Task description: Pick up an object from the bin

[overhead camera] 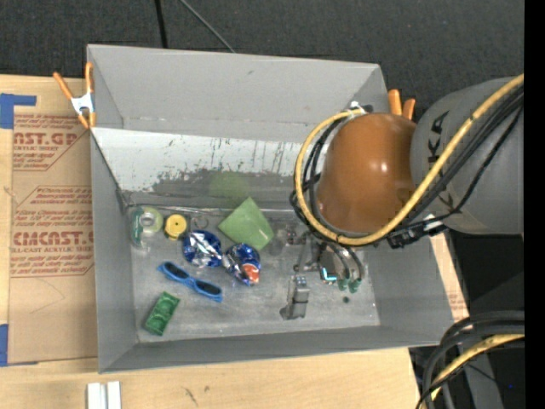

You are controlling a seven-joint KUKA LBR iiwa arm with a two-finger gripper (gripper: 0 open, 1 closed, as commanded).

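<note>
On the bin floor (255, 312), gripper (295, 301) near a crumpled blue-and-red can (244, 264), apart.

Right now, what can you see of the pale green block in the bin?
The pale green block is a squarish slab, matte, foam-like by its look. It lies at the foot of the back wall of the bin, turned with one corner toward that wall. Its lower edge sits close to a crumpled blue, red and white thing; whether they touch is unclear. The gripper is apart, lower right of it.
</note>
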